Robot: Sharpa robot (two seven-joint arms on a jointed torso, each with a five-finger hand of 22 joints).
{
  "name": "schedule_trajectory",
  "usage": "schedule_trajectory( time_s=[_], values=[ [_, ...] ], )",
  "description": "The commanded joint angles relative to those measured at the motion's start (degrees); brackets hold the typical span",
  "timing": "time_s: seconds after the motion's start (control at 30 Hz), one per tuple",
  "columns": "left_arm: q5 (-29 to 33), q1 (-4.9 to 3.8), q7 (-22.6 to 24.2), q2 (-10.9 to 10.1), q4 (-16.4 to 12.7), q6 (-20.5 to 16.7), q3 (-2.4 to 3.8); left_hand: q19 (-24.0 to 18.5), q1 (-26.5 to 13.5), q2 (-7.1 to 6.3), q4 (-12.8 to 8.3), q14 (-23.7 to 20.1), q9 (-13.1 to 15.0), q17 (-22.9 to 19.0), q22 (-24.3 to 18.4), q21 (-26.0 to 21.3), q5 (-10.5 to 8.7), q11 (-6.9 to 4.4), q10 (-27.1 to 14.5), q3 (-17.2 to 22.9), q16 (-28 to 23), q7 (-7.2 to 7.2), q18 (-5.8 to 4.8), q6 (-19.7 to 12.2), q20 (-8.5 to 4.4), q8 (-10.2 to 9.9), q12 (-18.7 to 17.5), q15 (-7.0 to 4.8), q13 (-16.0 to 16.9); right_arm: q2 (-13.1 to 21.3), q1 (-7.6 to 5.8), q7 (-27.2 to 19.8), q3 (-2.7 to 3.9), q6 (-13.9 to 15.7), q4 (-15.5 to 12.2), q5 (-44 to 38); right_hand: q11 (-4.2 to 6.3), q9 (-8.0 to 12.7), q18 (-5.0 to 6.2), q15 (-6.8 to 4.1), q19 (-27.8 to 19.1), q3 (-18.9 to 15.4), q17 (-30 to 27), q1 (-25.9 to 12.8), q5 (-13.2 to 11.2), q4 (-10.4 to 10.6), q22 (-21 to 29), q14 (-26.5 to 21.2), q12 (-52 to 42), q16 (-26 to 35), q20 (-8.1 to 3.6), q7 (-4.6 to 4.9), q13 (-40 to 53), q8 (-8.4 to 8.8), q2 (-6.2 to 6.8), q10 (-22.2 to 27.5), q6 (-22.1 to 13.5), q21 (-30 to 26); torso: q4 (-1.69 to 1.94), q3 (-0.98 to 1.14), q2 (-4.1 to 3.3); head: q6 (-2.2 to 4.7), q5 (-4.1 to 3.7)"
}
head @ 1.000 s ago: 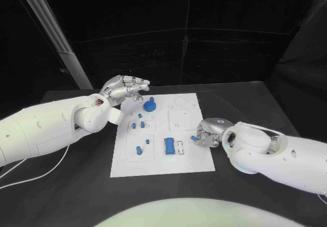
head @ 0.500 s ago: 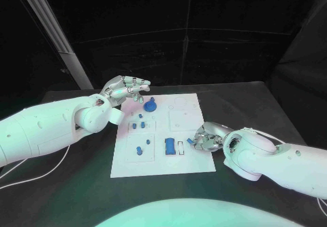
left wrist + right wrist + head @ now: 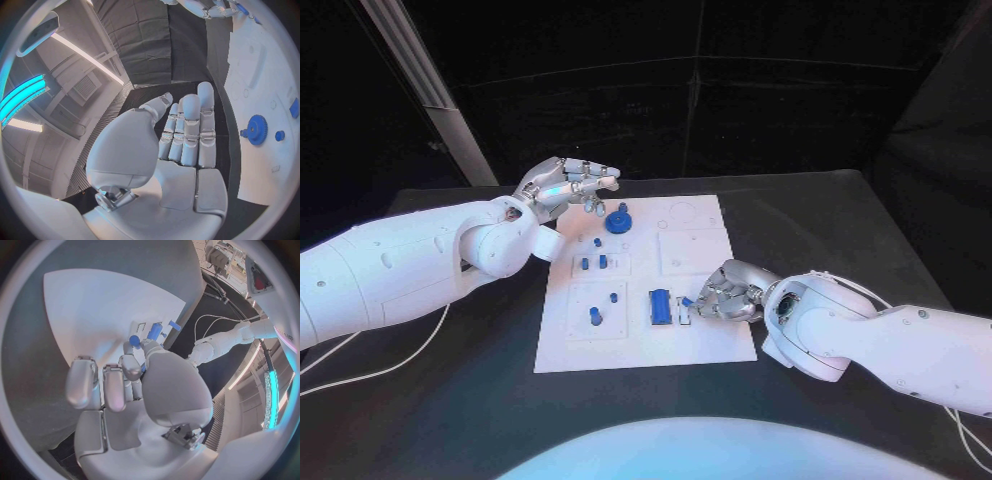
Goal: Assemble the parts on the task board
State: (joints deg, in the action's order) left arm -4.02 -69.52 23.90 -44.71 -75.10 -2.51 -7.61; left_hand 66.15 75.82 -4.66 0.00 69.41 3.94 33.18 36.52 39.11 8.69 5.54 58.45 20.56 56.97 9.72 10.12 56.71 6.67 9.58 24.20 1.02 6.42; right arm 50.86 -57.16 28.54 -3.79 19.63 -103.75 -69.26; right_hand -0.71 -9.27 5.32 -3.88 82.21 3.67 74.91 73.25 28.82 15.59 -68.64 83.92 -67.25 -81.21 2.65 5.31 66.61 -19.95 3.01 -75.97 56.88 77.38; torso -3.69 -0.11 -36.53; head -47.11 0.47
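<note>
Your landmark is the task board (image 3: pixel 646 345), a white plate lying flat in the middle of the black table (image 3: pixel 848 215).

Your right hand (image 3: pixel 721 297) sits low at the board's right edge, fingers curled, pinching a small blue part (image 3: pixel 687 302) between its fingertips (image 3: pixel 134 341). That part hovers just beside the tall blue block (image 3: pixel 658 305) standing near the board's centre, over a small outlined slot.

Your left hand (image 3: pixel 570 185) hangs above the board's far left corner, fingers together and slightly bent, holding nothing. Just beside it, on the board, rests a round blue gear (image 3: pixel 617 220). Smaller blue pegs (image 3: pixel 593 264) stand between the gear and the block.

The pinched part looks like rigid, light plastic, probably smooth and easy to let slip or twist. Judging from its size, take it by its opposite sides with fingertips only, and press lightly so it stays square to its slot.
</note>
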Motion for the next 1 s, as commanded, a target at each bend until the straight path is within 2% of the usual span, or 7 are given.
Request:
schedule_trajectory(
  time_s=[0.03,0.17,0.4,1.0],
  values=[
    [-0.28,-0.07,0.47,-0.04,-0.15,0.57,0.0,0.26,-0.31,0.52,0.43,-0.38,-0.07,-0.07,-0.09,-0.31,-0.08,0.09,-0.33,-0.25,-0.15,0.04,0.35,-0.49,0.11,0.36,0.31,-0.04,0.07,-0.31,-0.08,-0.33,0.01,-1.78,0.52,2.73,0.05,-0.15,-1.1,0.44,0.36,-0.13,3.68,-0.69,-0.3,0.48,-0.23,3.82,-0.37,-0.35,0.02,0.0,0.13,0.17,-0.24,-0.51,0.59,0.43,0.05,0.0,0.05,-0.12,0.1],
    [-0.28,-0.07,0.51,-0.1,-0.21,0.58,0.0,0.26,-0.45,0.58,0.57,-0.39,-0.07,-0.09,-0.11,-0.34,-0.1,0.11,-0.38,-0.3,-0.13,0.06,0.34,-0.54,0.13,0.37,0.36,-0.01,0.07,-0.83,-0.08,0.25,0.01,-1.96,1.22,2.96,0.25,-0.36,-1.16,0.3,0.51,-0.44,3.91,-1.3,-0.28,0.61,-0.58,3.87,-0.61,-0.52,-0.05,-0.26,0.36,-0.11,-0.58,-0.77,1.27,0.64,0.12,-0.05,0.08,-0.17,0.08],
    [-0.28,-0.09,0.54,-0.19,-0.34,0.57,0.01,0.26,-0.57,0.62,0.68,-0.4,-0.07,-0.11,-0.12,-0.37,-0.1,0.13,-0.43,-0.35,-0.1,0.06,0.34,-0.58,0.15,0.38,0.41,0.01,0.08,-1.49,-0.09,0.68,0.01,-1.53,1.85,3.1,0.43,-0.55,-1.18,0.17,0.58,-0.71,3.96,-1.74,-0.25,0.65,-0.74,3.88,-0.68,-0.55,-0.16,-0.48,0.45,-0.36,-0.83,-0.9,1.78,0.74,0.04,0.0,0.03,-0.34,0.29],
    [-0.28,-0.12,0.46,-0.24,-0.38,0.53,0.01,0.26,-0.63,0.64,0.74,-0.41,-0.07,-0.14,-0.13,-0.39,-0.1,0.14,-0.46,-0.38,-0.1,0.06,0.34,-0.6,0.16,0.39,0.44,0.02,0.08,-2.65,-0.09,0.68,0.01,-1.93,2.2,2.45,0.79,-0.89,-1.21,-0.11,0.67,-0.75,4.14,-1.36,0.07,0.11,-0.93,3.92,-0.9,-0.68,-0.38,-0.91,0.73,-0.79,-1.11,-1.16,2.46,0.85,-0.02,0.04,0.09,-0.45,0.56]
  ],
)
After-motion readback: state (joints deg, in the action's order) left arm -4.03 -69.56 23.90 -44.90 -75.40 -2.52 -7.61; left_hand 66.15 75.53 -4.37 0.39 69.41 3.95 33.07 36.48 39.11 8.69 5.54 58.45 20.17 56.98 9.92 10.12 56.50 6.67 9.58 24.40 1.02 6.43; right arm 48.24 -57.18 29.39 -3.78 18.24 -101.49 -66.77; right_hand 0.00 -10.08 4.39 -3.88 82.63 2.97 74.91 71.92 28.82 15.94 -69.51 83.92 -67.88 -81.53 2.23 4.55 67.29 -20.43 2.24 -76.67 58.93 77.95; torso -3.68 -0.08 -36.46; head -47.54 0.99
